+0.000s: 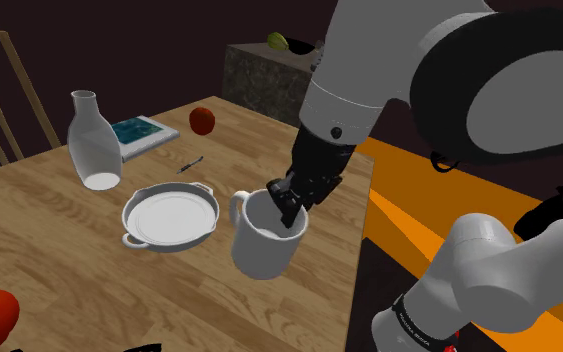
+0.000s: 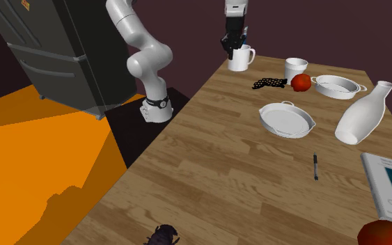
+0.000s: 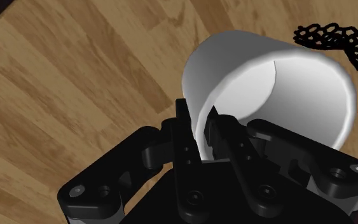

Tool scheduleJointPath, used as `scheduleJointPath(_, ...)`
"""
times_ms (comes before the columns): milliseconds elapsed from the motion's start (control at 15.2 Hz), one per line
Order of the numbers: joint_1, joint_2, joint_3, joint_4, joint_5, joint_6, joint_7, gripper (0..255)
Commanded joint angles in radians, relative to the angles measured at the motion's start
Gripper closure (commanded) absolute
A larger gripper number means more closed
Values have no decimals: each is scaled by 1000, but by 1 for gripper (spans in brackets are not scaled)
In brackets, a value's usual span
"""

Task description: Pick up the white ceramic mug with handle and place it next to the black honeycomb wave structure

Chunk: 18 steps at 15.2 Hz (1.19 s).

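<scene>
Wooden desk [image 1: 59, 260], dim room: robot hand [image 1: 291, 212] grips white mug [image 1: 261, 245] by rim, one finger inside, one outside, nr desk edge. Black honeycomb piece [image 2: 269, 83] lies close, beyond mug from hand; short carry that way likely suffices.

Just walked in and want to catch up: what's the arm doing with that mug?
The white arm's black gripper is shut on the rim of the white mug, one finger inside and one outside, near the edge of the wooden table. The black honeycomb piece lies on the table close by, apart from the mug.
</scene>
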Motion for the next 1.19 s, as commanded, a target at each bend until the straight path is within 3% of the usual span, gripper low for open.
scheduleJointPath(0,15,10,43,19,20,-2,51,255)
scheduleJointPath(660,30,152,288,193,58,9,317,255)
scheduleJointPath(1122,30,174,327,135,65,92,334,255)
